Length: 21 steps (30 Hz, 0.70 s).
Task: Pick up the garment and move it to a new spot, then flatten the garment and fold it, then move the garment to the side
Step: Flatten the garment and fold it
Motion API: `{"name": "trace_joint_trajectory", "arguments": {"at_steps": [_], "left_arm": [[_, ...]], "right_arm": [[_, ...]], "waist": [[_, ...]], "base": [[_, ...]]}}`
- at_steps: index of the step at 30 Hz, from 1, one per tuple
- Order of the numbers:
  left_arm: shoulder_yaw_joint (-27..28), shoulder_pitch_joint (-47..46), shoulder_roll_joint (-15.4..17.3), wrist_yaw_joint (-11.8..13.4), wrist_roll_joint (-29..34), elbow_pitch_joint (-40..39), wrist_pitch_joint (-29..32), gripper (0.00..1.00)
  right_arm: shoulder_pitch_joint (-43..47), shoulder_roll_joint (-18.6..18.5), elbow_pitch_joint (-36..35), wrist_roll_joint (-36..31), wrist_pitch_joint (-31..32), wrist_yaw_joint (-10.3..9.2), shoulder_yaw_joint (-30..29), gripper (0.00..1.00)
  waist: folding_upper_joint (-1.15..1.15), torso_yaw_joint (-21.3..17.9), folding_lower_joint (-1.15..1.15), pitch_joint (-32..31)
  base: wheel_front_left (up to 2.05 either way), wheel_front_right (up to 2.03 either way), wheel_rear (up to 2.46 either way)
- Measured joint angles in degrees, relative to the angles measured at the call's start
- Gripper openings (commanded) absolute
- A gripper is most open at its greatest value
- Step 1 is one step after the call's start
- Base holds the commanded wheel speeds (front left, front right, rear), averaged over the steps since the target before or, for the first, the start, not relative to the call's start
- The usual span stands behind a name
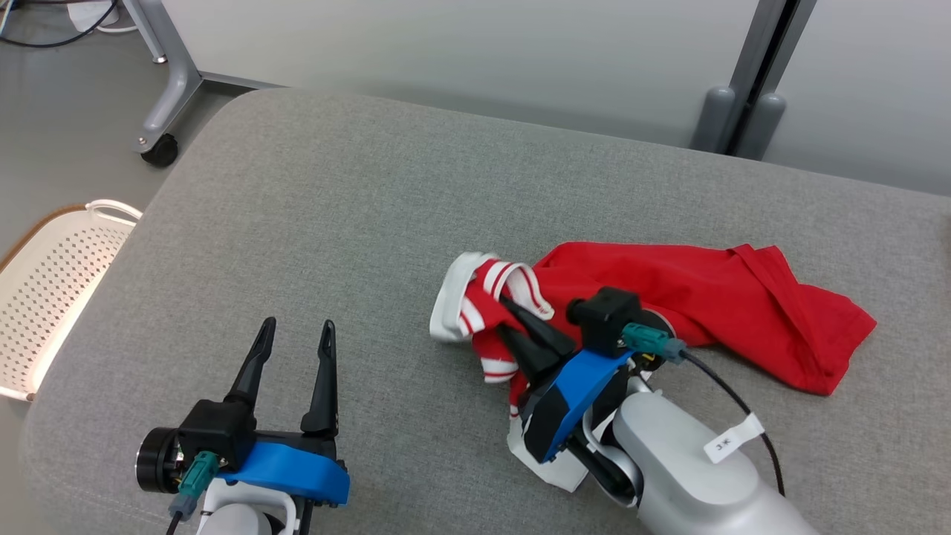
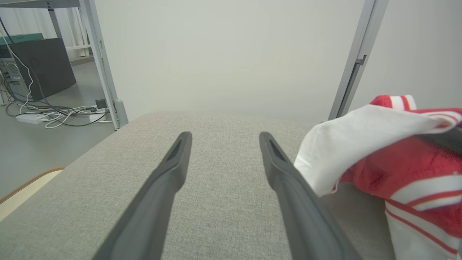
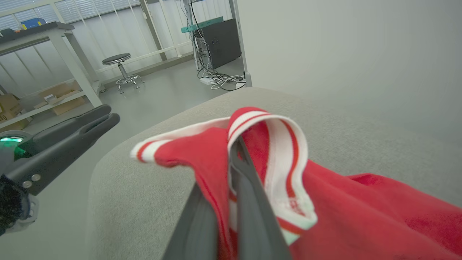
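Observation:
A red garment (image 1: 706,305) with white and red striped trim lies crumpled on the grey cushioned surface (image 1: 356,223), right of centre. My right gripper (image 1: 505,316) is shut on the striped trim at the garment's left end, lifting that part slightly; the red and white cloth (image 3: 270,144) drapes over its fingers in the right wrist view. My left gripper (image 1: 296,328) stands open over bare cushion at the lower left, nothing between its fingers. From the left wrist the garment (image 2: 389,159) bulges just right of the right finger.
A white perforated basket (image 1: 52,282) stands on the floor beside the cushion's left edge. A wheeled table leg (image 1: 160,141) is at the far left. A pale partition wall (image 1: 483,52) with grey posts runs behind the cushion.

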Motion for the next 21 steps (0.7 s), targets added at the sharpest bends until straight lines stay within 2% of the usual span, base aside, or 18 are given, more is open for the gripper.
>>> {"name": "trace_joint_trajectory", "arguments": {"at_steps": [1, 5, 10, 18, 21], "left_arm": [[-0.08, -0.03, -0.01, 0.0, -0.01, 0.14, 0.01, 1.0], [0.07, -0.09, -0.09, 0.0, -0.07, 0.35, 0.0, 1.0], [0.92, -0.07, -0.18, 0.0, -0.07, 0.37, 0.0, 1.0], [2.61, 0.8, -0.2, 0.0, 0.52, -0.03, 0.0, 1.0], [3.05, 1.15, -0.16, 0.0, 0.7, -0.13, 0.0, 1.0]], "right_arm": [[-0.32, 0.01, 0.8, 0.98, -0.19, 0.0, 1.36, 1.0], [-0.91, 0.01, 3.26, 3.05, -0.65, 0.0, 5.65, 1.0], [-0.48, 0.0, 4.95, 2.74, -0.83, 0.0, 7.21, 1.0], [6.44, -0.11, -1.55, -8.79, -0.92, 0.0, -3.78, 1.0], [9.57, -1.34, -5.26, -11.28, -0.93, 0.0, -7.25, 1.0]], "waist": [[0.0, 0.1, 0.0, 0.13], [0.0, -0.21, 0.0, 0.38], [0.0, -2.03, 0.0, 0.48], [0.0, -7.0, 0.0, -0.37], [0.0, -8.5, -0.01, -0.93]], "base": [[0.0, 0.0, 0.0], [0.0, 0.0, 0.0], [0.0, 0.0, 0.0], [0.0, 0.0, 0.0], [0.0, 0.0, 0.0]]}}
